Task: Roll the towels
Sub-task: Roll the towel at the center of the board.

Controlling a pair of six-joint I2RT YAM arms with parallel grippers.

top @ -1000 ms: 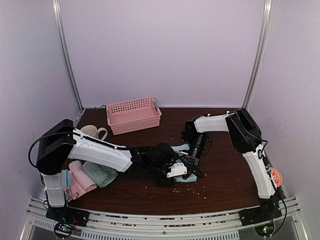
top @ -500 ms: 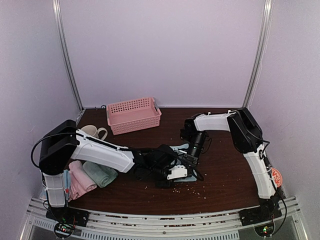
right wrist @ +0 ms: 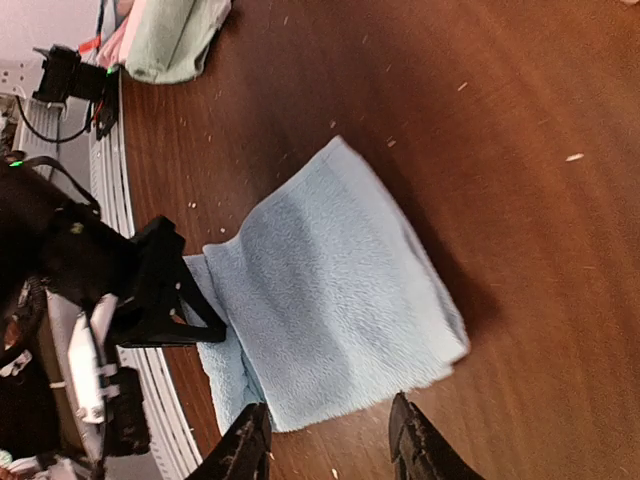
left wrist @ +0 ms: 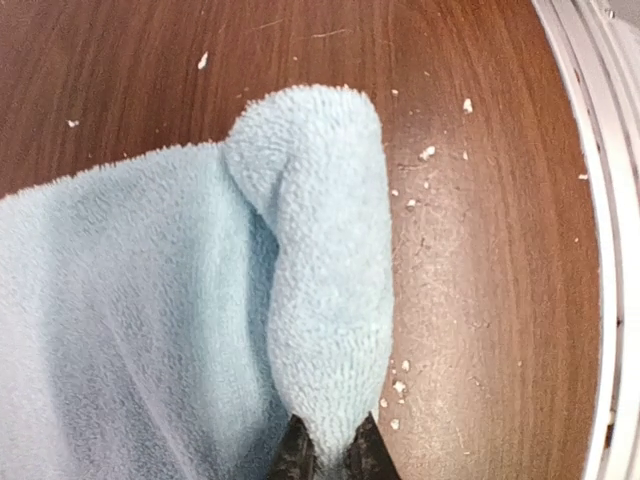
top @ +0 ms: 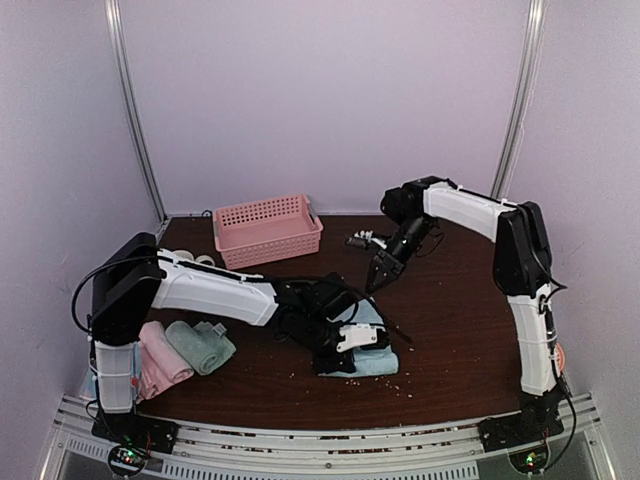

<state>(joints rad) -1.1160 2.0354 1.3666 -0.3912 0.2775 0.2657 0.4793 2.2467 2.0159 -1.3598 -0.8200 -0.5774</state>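
A light blue towel (top: 372, 358) lies folded flat on the dark wooden table, near the middle front. My left gripper (top: 338, 350) is at its edge and is shut on a raised fold of it (left wrist: 330, 300); the dark fingertips (left wrist: 295, 455) pinch the cloth. My right gripper (top: 382, 272) is open and empty, held above the table beyond the towel. In the right wrist view its fingers (right wrist: 245, 445) frame the towel (right wrist: 330, 290) from a distance, and the left gripper (right wrist: 150, 290) shows at the towel's edge. A rolled pink towel (top: 160, 352) and a rolled sage green towel (top: 202, 345) lie at the left.
A pink perforated basket (top: 265, 228) stands at the back left, with a pale mug (top: 190, 263) beside it. Small crumbs are scattered on the table around the blue towel. A metal rail runs along the near edge (left wrist: 610, 200).
My right gripper has let go of the blue towel and risen away toward the back. The left gripper stays on the towel, which now lies uncovered.
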